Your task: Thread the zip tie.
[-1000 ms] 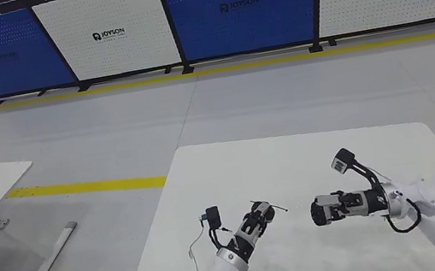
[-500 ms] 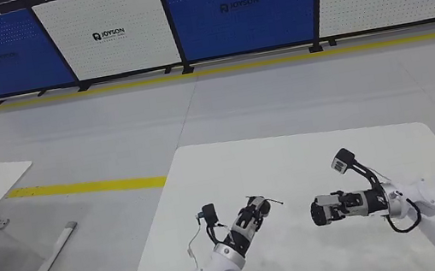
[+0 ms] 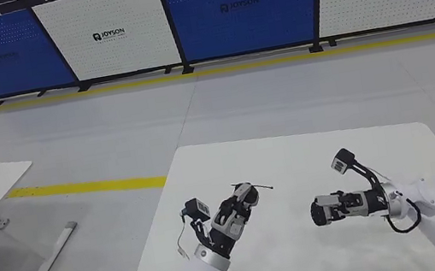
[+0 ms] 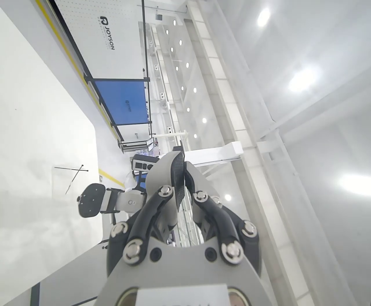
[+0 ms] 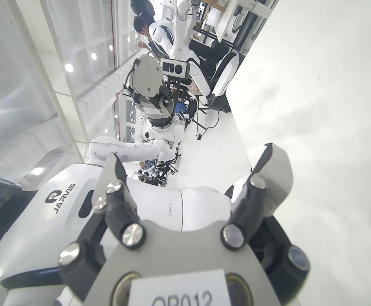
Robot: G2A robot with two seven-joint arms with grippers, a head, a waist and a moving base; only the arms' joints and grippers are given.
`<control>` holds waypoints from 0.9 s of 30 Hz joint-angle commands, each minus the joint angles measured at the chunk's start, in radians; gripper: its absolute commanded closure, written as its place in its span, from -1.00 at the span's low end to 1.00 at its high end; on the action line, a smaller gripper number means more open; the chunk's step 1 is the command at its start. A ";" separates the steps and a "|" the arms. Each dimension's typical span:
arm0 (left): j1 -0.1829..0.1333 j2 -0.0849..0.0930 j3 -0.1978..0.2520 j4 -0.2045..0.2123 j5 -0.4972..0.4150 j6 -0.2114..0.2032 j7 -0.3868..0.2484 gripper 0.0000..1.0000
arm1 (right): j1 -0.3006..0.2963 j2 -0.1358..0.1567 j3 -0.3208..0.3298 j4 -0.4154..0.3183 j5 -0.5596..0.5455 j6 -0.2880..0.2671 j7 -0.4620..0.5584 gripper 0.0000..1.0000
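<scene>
White surface underneath; left tool clamped on zip tie, thin black strip poking sideways past its jaws. Looks featherlight, springy, slick, tail likely to whip. Right tool spread wide, well apart; best pinch close behind free tip

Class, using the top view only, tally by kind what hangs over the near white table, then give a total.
grippers: 2 (left gripper, right gripper)
zip tie: 1, a thin black strand at the left gripper's tip
total: 3
</scene>
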 commanded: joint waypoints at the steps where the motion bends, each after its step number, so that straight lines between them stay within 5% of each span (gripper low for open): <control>1: -0.001 0.000 0.000 0.000 0.000 0.001 0.001 1.00 | 0.000 0.000 0.000 0.000 0.000 0.000 0.000 -1.00; 15: -0.023 -0.004 0.011 0.019 0.048 0.019 0.017 1.00 | 0.000 0.000 0.000 0.000 0.000 0.000 0.000 -1.00; 24: -0.147 -0.027 0.104 0.222 0.168 0.098 0.138 1.00 | 0.000 0.000 0.000 0.000 0.000 0.000 0.000 -1.00; 27: -0.163 -0.030 0.111 0.252 0.184 0.110 0.148 1.00 | 0.000 0.000 0.000 0.000 0.000 0.000 0.000 -1.00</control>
